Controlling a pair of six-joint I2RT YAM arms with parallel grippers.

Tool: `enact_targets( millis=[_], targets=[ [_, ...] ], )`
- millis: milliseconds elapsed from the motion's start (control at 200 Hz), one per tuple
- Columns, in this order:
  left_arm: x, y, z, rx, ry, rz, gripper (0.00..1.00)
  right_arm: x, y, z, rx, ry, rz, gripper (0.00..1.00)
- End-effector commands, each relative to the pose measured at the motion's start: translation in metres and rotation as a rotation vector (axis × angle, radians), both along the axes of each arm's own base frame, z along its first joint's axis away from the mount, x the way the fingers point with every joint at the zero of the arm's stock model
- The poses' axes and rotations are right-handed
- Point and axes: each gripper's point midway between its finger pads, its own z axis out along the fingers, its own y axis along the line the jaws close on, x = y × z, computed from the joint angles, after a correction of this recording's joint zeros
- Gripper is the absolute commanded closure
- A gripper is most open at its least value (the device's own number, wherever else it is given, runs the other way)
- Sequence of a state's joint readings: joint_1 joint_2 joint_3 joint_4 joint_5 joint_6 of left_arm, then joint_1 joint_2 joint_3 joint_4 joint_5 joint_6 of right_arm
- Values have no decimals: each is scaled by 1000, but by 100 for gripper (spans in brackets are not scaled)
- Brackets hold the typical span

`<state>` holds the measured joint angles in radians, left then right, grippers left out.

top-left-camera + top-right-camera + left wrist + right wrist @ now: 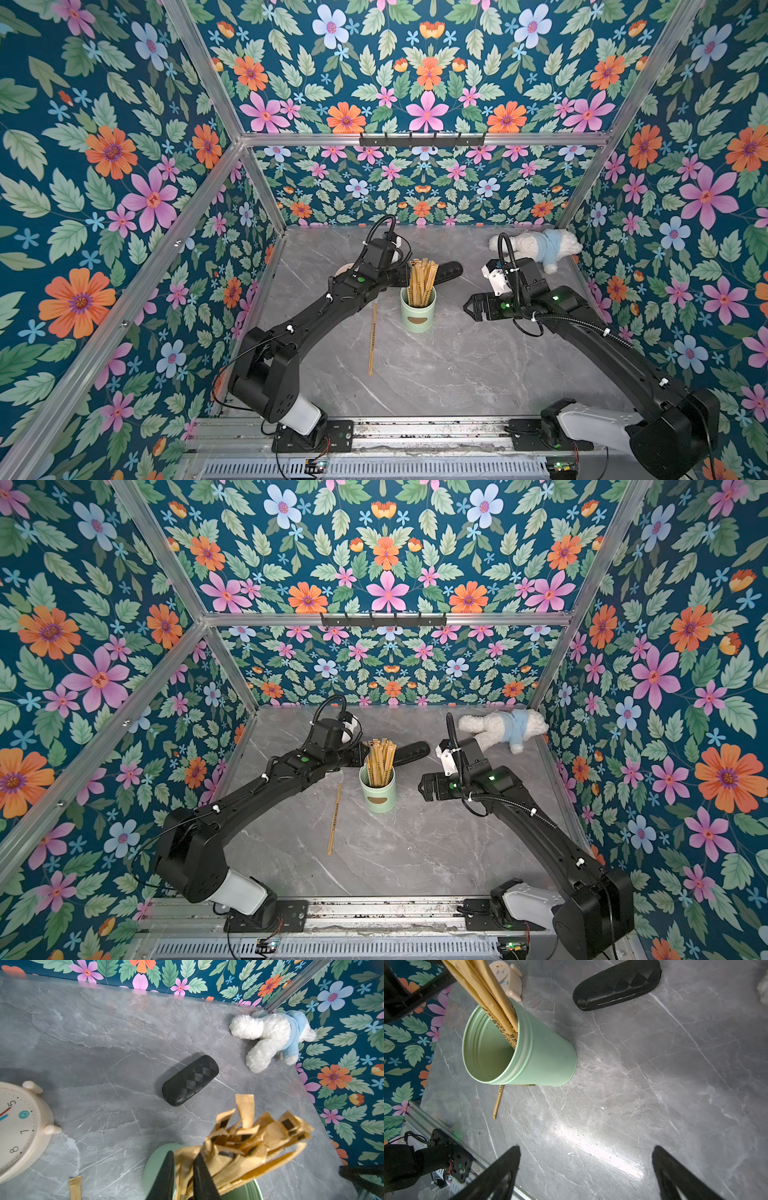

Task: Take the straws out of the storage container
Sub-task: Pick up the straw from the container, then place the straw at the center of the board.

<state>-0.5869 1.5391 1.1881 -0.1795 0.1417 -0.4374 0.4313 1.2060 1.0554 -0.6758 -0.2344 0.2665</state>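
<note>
Fingers of the left gripper pinch straws standing in the storage container. Right of the container hangs the right gripper, fingers spread; one loose straw lies left of it.

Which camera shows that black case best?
The left wrist view: the black case lies whole, unblocked, weave clear. The right wrist view has it at the frame edge; in both top views the straws cover part.
</note>
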Motion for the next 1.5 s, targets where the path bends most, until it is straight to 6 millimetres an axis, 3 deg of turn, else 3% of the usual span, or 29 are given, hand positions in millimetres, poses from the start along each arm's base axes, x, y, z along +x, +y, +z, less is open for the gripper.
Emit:
enact_targets(
  millis=[0,350,625,815,965,1135,1235,1360,1495],
  targets=[
    [2,2,8,2,-22,10,85,1,1,2,3,-8,5,1],
    [-4,9,13,16,-23,17,92,0,0,5,3,-16,5,1],
    [-14,19,37,22,-52,35,92,-2,0,9,9,-25,7,1],
    [-21,30,78,7,-115,59,92,-3,0,11,16,-31,8,1],
    [-25,42,123,37,-179,78,92,-4,1,14,24,-36,11,1],
    [-33,68,177,125,-245,127,92,-6,0,17,27,-46,9,1],
    [-37,86,193,213,-230,167,92,-6,0,18,30,-50,11,1],
    [-44,110,169,362,-111,217,91,-7,0,19,33,-53,11,1],
    [-49,123,95,485,95,209,91,-7,1,18,36,-47,17,1]
  ],
)
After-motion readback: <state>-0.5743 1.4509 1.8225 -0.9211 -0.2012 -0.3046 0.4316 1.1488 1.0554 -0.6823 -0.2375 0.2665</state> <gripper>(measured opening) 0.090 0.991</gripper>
